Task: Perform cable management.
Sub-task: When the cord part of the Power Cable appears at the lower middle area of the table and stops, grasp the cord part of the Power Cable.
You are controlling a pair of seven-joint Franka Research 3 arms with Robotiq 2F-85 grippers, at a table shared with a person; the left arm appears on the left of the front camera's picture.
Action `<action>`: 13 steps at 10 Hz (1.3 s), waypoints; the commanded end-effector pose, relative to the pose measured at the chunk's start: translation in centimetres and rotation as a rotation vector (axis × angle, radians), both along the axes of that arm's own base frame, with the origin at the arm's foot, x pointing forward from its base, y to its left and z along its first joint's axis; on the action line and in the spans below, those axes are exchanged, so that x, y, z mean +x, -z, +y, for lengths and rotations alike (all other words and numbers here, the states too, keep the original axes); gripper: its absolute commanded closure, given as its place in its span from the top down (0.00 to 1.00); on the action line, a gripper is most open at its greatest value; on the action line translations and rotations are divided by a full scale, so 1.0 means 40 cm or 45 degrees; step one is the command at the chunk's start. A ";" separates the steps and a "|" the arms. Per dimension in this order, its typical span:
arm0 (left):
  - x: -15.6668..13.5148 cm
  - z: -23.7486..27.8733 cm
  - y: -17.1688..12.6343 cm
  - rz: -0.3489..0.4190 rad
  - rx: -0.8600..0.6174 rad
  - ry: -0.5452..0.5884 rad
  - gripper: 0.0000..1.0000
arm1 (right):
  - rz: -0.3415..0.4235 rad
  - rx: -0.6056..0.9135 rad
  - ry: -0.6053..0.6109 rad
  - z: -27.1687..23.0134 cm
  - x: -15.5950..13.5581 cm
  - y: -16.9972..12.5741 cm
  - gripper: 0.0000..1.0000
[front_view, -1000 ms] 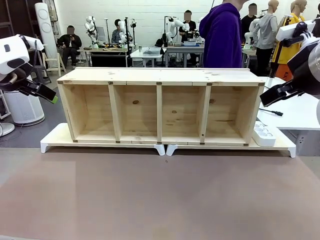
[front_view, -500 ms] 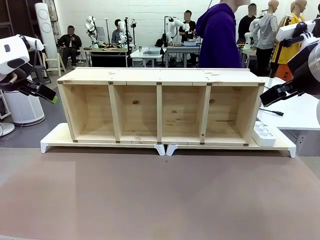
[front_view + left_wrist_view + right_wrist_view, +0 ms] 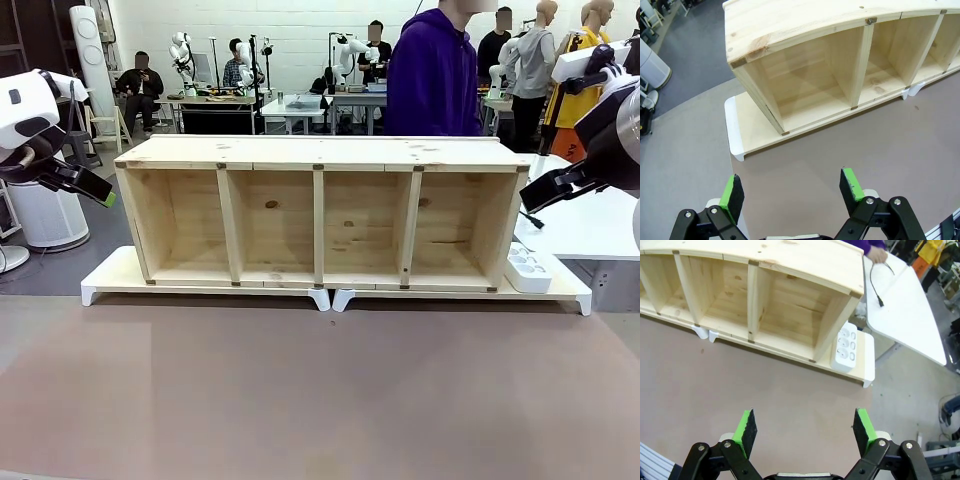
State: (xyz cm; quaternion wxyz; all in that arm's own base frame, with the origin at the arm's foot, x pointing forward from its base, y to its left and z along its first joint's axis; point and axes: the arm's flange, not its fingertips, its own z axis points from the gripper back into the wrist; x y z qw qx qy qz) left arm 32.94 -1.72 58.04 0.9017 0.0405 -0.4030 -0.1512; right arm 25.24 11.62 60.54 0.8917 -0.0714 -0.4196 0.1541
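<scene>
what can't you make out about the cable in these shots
- thin black power cable: in the right wrist view its far end passes under the person's hand at the top edge; length and grip unclear.
- front view: the long pine shelf hides the person's hands and most of that cable.
- white blocky power strip: where its lead runs cannot be told, the shelf blocks the space behind it.

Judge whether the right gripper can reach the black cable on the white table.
Probably yes: the right gripper is open, the cable lies exposed beside the wooden shelf, though a person's hand is at one end.
</scene>
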 end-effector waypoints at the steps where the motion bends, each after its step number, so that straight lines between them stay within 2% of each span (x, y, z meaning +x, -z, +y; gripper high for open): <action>1: -0.001 0.003 -0.002 -0.003 0.002 -0.005 1.00 | -0.006 -0.001 0.013 -0.005 0.002 -0.002 1.00; 13: -0.001 0.003 -0.002 -0.003 0.002 -0.005 1.00 | -0.006 -0.001 0.013 -0.005 0.002 -0.002 1.00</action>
